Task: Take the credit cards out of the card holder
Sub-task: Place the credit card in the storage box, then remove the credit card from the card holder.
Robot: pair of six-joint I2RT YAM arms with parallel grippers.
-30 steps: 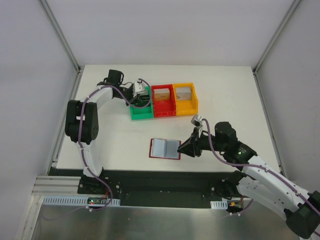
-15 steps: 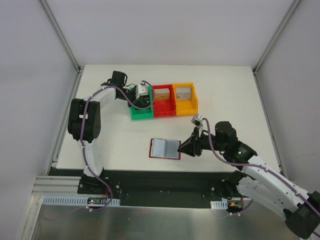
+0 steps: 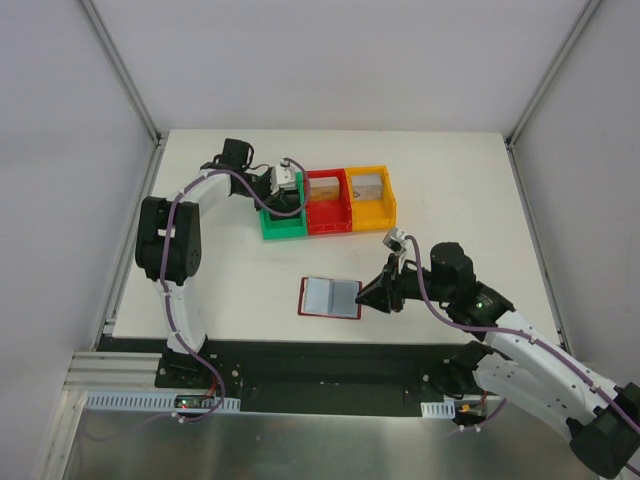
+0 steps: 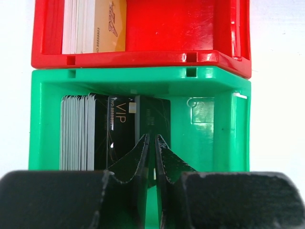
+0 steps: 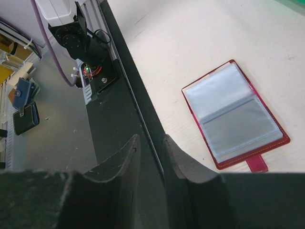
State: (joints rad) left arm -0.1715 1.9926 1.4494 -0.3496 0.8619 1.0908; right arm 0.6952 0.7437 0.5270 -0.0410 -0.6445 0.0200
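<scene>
The dark red card holder (image 3: 330,297) lies open and flat near the table's front edge. In the right wrist view (image 5: 236,117) its clear pockets show a pale blue-grey face and a grey face, with the snap tab (image 5: 257,164) on one side. My right gripper (image 3: 376,295) is slightly open and empty just right of the holder, and hangs over the table edge in its own view (image 5: 151,138). My left gripper (image 3: 282,203) reaches into the green bin (image 3: 283,228). Its jaws (image 4: 152,136) are nearly closed and empty above the black cards (image 4: 152,112).
The green bin (image 4: 143,76) holds a stack of black and grey cards (image 4: 76,131). A red bin (image 3: 327,222) with white and orange cards (image 4: 95,26) and an orange bin (image 3: 371,215) stand to its right. The black table frame (image 5: 124,124) runs under my right gripper.
My left gripper has shifted slightly further into the green bin since a second ago. The right arm and the card holder have not moved.
</scene>
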